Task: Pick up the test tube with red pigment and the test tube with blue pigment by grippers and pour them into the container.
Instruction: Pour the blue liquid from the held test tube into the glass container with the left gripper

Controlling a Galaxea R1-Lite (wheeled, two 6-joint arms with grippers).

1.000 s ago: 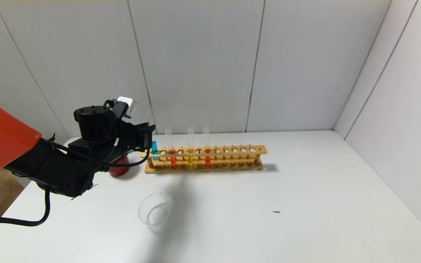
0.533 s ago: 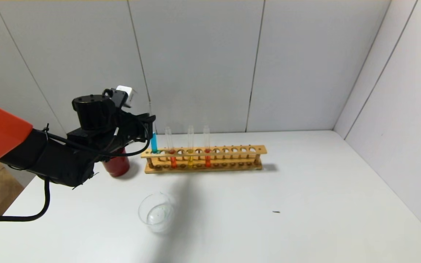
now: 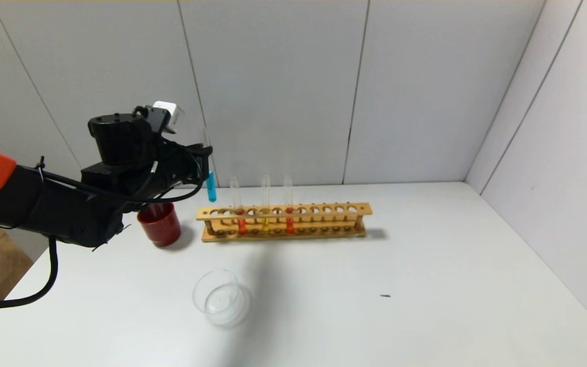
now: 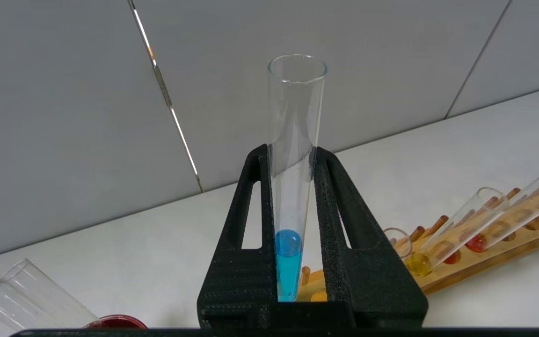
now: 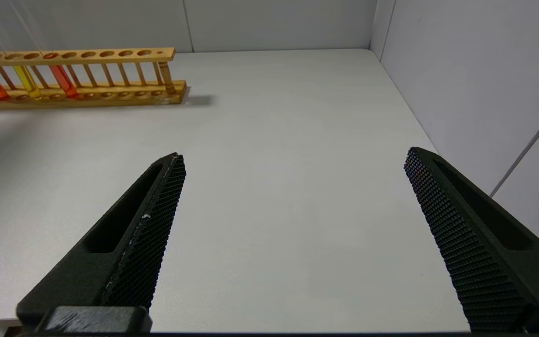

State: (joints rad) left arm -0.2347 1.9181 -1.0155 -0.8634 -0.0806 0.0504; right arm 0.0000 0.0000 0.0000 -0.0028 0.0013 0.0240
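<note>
My left gripper (image 3: pixel 205 162) is shut on the test tube with blue pigment (image 3: pixel 211 186), holding it upright in the air just above the left end of the wooden rack (image 3: pixel 334 210). In the left wrist view both black fingers press the glass of the blue tube (image 4: pixel 288 262) at the left gripper (image 4: pixel 289 152). Two tubes with red pigment stand in the rack, one (image 3: pixel 241 220) and its near twin (image 3: pixel 289 219). The container (image 3: pixel 220 300), a clear glass dish, sits on the table in front of the rack. My right gripper (image 5: pixel 293 157) hangs open and empty over the table's right part.
A yellow-liquid tube (image 3: pixel 265 219) stands between the two red ones. A dark red cup (image 3: pixel 159 224) sits left of the rack, under my left arm. Grey wall panels close off the back and right side of the white table (image 3: pixel 426 265).
My left gripper has risen and drifted slightly left, lifting the blue tube out of its rack hole until it hangs free. The red cup behind the arm has come more fully into view.
</note>
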